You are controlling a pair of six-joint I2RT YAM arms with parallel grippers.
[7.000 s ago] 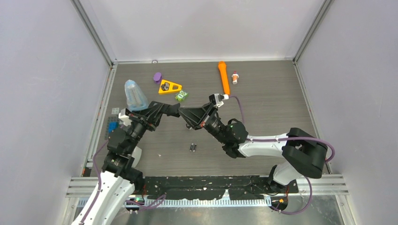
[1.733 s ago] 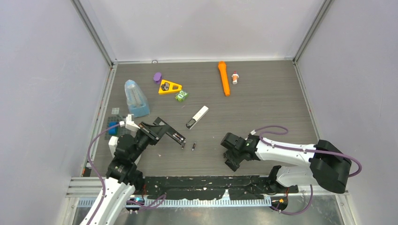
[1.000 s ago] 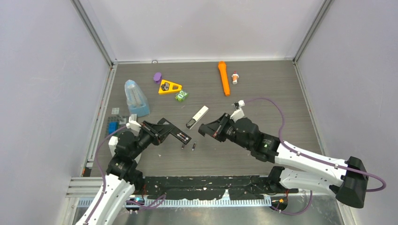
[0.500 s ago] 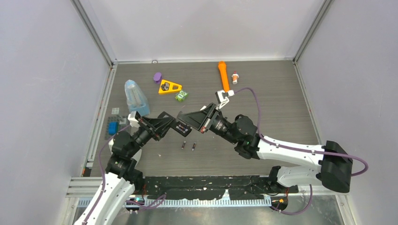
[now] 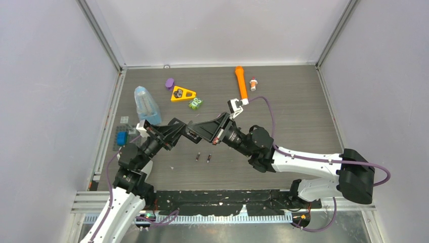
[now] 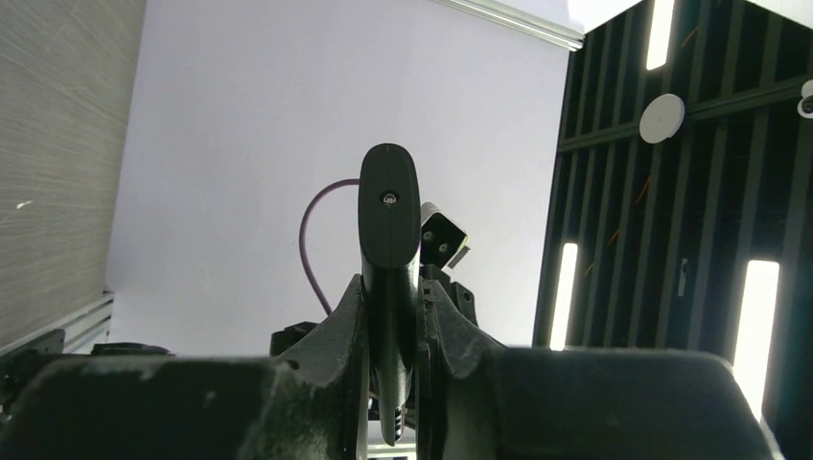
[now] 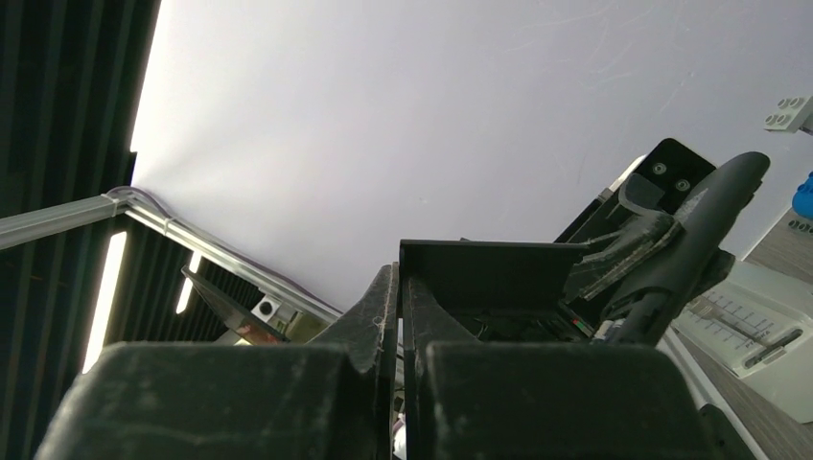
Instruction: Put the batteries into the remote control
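Table (image 5: 293,111): dark woodgrain. We see the L gripper (image 6: 388,321) and R gripper (image 7: 399,287) both raised over its middle, tips meeting nose to nose.

L gripper is nearly closed, clamped on a slim dark piece (image 6: 388,206) w/ a rounded end that sticks up past the fingers. R gripper has its fingers pressed together, w/ nothing btwn them that we can make out.

Remote control: we can't locate it. In the top view the grippers cover mid-table, and we can't tell whether the dark piece is part of it.

Toward the far side sit a clear-blue domed container (image 5: 145,105), an orange stick (image 5: 241,84), a yellow triangle (image 5: 182,93), a purple bit (image 5: 169,82), a green block (image 5: 196,103) and a small red-white item (image 5: 253,83).

Smallest: two batteries (image 5: 198,157) lie loose on the table, side by side but not touching. They're on the near side of the grippers, w/ neither gripper on them.
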